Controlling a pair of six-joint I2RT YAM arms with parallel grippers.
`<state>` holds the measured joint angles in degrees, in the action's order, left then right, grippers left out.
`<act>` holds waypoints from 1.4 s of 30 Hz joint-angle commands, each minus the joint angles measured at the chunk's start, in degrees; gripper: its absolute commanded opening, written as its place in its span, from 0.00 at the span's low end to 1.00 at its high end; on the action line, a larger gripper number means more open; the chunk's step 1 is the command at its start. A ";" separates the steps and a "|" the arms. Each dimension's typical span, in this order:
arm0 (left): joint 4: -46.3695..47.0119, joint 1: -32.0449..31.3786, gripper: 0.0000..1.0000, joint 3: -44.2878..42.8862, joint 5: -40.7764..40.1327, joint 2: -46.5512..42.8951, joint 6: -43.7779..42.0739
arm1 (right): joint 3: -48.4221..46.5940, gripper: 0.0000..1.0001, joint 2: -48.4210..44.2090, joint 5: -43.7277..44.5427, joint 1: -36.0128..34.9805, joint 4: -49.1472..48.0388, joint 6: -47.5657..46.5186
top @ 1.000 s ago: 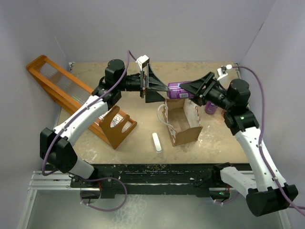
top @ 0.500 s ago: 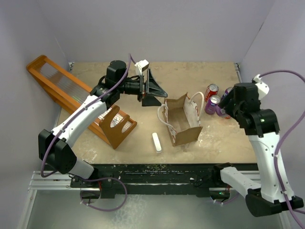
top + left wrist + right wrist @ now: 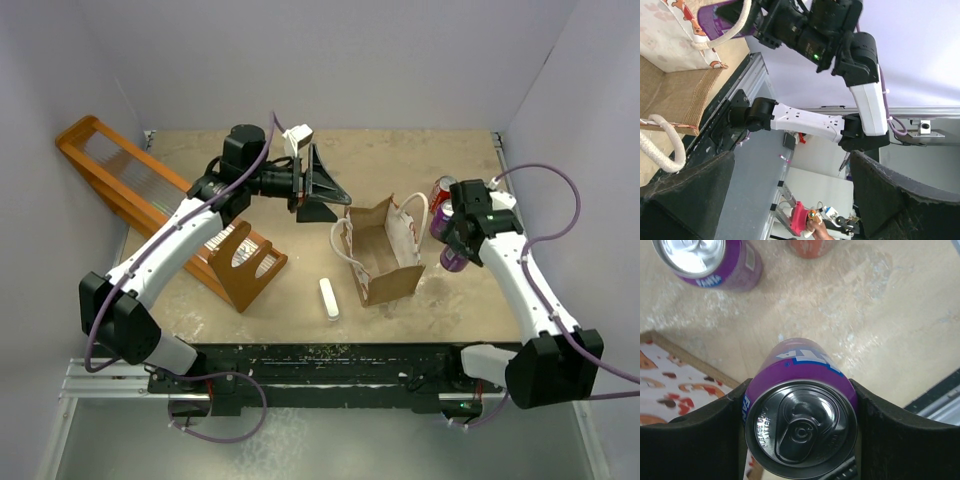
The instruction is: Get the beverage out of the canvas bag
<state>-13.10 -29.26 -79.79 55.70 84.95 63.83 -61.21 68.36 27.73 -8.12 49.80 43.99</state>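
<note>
Beside bag (image 3: pixel 385 262), right claw (image 3: pixel 801 412) around can (image 3: pixel 799 362)

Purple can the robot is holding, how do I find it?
Find the brown bag in the middle of the table and look right of it. Three cans are there: a red can, a far purple can, and the near purple can, the only one gripped between the right arm's black fingers.

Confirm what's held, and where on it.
Right end effector grips a purple can by its upper sides; left end effector is open, holding nothing.
</note>
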 commanded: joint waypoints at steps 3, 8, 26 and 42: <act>-1.40 0.60 0.99 -5.92 0.10 -1.10 -3.74 | 1.13 0.00 5.74 2.90 3.07 -10.67 6.73; -4.83 0.86 0.99 -8.50 -0.81 -1.08 -7.56 | 2.98 0.03 7.84 4.92 3.22 -14.36 8.98; -39.48 1.22 0.99 -35.56 -33.64 -0.09 -34.69 | 10.66 0.28 11.57 5.73 3.37 -21.03 7.57; -46.07 1.22 0.99 -38.13 -66.49 -6.64 -41.82 | 3.16 1.00 -3.48 3.64 3.37 -9.74 -1.44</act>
<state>-59.40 -28.40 -116.57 -4.12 80.60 24.80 -51.27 69.14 29.80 -4.82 33.98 47.46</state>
